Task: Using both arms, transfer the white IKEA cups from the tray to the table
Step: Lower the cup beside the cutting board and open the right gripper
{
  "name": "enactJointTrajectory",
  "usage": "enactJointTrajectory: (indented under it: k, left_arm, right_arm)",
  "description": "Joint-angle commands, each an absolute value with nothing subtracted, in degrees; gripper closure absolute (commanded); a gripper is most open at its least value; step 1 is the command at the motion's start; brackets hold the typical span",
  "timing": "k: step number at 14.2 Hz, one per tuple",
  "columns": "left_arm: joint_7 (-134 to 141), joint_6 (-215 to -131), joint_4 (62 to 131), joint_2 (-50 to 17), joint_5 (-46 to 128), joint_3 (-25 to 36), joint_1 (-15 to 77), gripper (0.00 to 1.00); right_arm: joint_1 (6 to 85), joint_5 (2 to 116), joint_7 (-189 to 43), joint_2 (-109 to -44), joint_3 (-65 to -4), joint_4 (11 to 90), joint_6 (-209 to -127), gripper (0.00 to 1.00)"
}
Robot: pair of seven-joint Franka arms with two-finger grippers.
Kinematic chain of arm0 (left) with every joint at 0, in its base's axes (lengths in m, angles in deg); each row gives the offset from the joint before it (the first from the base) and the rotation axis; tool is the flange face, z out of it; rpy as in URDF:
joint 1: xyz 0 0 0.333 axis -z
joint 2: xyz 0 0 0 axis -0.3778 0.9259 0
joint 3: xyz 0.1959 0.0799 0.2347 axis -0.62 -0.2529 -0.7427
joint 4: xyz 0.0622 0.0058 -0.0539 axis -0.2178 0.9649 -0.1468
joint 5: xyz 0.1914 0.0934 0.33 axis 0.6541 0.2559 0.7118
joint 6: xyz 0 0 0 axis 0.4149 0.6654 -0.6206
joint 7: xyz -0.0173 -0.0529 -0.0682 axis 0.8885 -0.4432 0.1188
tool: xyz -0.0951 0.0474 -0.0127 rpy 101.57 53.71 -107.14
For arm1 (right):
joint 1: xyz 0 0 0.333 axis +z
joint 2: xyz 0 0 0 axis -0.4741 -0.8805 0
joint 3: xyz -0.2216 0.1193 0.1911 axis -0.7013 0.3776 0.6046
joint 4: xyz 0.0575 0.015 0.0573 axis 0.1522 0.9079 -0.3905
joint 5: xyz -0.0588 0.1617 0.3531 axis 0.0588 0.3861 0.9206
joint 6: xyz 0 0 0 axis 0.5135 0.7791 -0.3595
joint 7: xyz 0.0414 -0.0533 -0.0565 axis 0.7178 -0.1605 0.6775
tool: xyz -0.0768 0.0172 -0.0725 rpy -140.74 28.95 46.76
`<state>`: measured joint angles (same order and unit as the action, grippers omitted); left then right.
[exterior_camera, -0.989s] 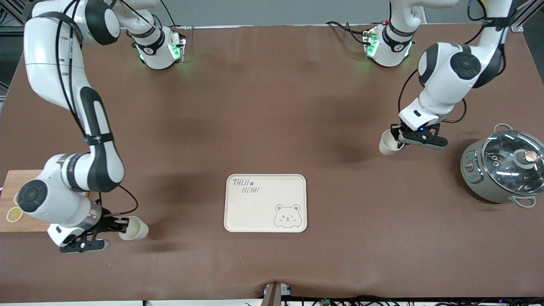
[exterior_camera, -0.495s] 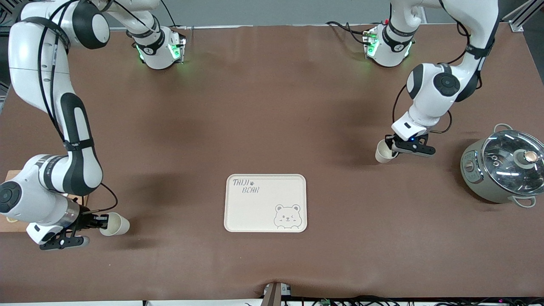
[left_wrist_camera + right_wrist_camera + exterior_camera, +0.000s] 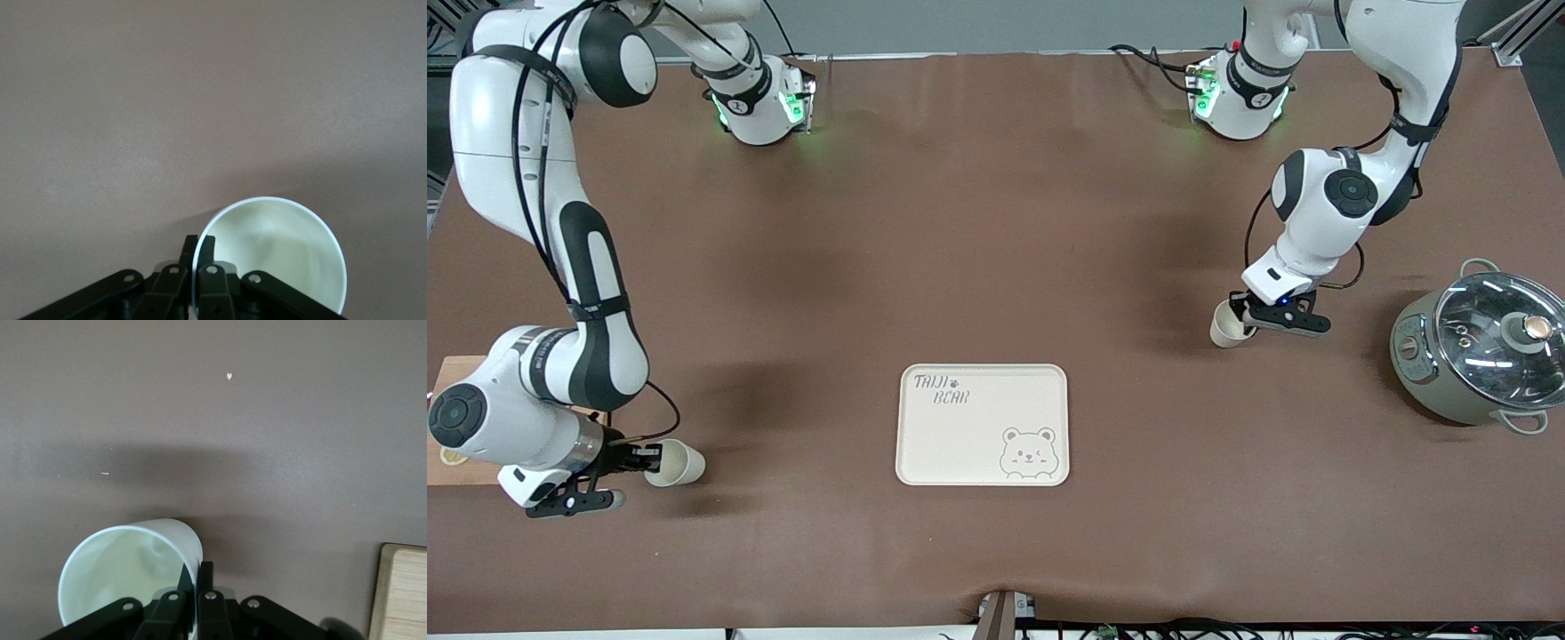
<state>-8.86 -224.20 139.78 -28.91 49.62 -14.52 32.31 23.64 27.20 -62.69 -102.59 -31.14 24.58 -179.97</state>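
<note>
Two white IKEA cups show, one in each gripper. My right gripper [image 3: 649,459] is shut on the rim of one cup [image 3: 677,463], one finger inside and one outside. It holds that cup upright, low over the brown table between the wooden board and the beige bear tray [image 3: 960,444]. In the right wrist view the gripper [image 3: 197,574] pinches the cup's [image 3: 127,570] wall. My left gripper [image 3: 1247,318] is shut on the rim of the other cup [image 3: 1225,326], low over the table between the tray and the pot. In the left wrist view the gripper [image 3: 198,244] pinches that cup's [image 3: 283,253] rim.
A grey pot with a glass lid [image 3: 1480,347] stands at the left arm's end of the table. A wooden board [image 3: 461,366] lies at the right arm's end, partly under the right arm; its corner shows in the right wrist view [image 3: 404,593].
The right arm swung its cup away from the tray toward the board, then eased slightly back. The left arm lowered its cup and brought it slightly closer to the tray.
</note>
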Motion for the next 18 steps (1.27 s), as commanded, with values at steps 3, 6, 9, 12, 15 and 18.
enactJointTrajectory:
  k: [3, 6, 9, 12, 15, 18]
  left_arm:
    - [-10.59, -225.93, 138.16, -26.04, 47.89, -13.89, 31.42, 1.00]
    - [-10.85, -226.28, 137.80, -25.60, 47.98, -13.46, 31.51, 0.01]
    - [-10.94, -226.37, 137.63, -25.34, 47.98, -13.37, 31.51, 0.00]
    - [-10.86, -226.37, 137.27, -25.25, 47.89, -13.37, 31.42, 0.00]
    - [-10.77, -226.02, 136.84, -26.03, 47.80, -13.45, 30.98, 0.00]
    - [-10.94, -225.84, 136.75, -26.56, 47.80, -13.45, 30.02, 0.00]
  right_arm:
    - [22.85, 26.76, -62.46, -102.63, -30.24, 24.60, -180.20, 0.00]
    - [23.47, 26.49, -63.07, -101.49, -30.15, 24.43, -179.76, 0.00]
    - [23.38, 26.76, -63.16, -100.09, -30.15, 24.34, -179.41, 0.00]
    - [23.47, 26.58, -63.60, -96.84, -30.24, 24.51, -176.26, 0.00]
    - [23.21, 26.49, -65.71, -91.84, -30.24, 24.60, -170.90, 0.00]
    - [22.85, 26.49, -67.46, -85.95, -30.24, 25.21, -165.10, 0.00]
